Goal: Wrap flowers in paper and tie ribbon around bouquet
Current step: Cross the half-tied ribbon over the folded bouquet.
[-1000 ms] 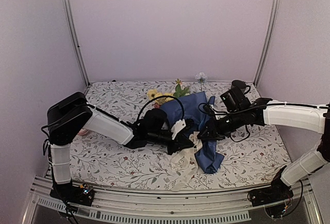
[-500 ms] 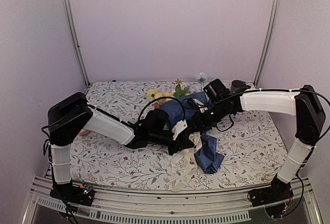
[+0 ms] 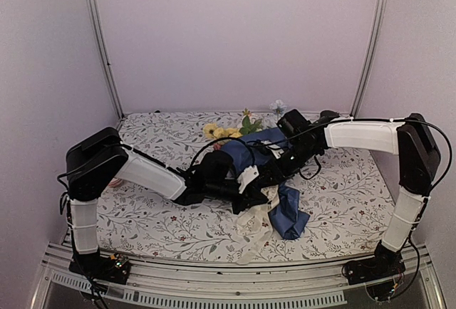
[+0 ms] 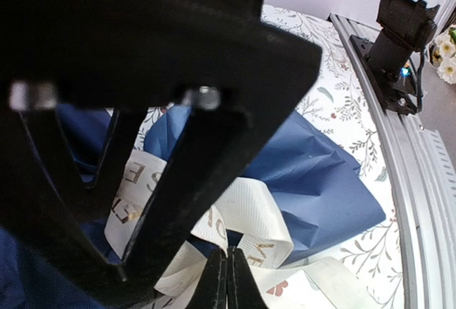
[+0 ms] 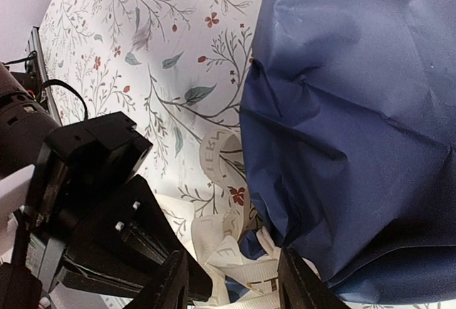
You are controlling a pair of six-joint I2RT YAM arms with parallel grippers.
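The left tool (image 4: 228, 280) has its fingertips pressed together just over a loop of the cream ribbon (image 4: 246, 216). Whether any ribbon is caught between them cannot be told. The ribbon spills in a heap toward the near edge of the floral-clothed bench (image 3: 142, 134). The bouquet (image 3: 242, 151) lies mid-bench, with its flowers (image 3: 222, 132) toward the far side and the navy paper (image 5: 356, 110) crumpled. The right tool (image 5: 231, 284) hovers with its fingers spread above the ribbon, beside the paper's edge.
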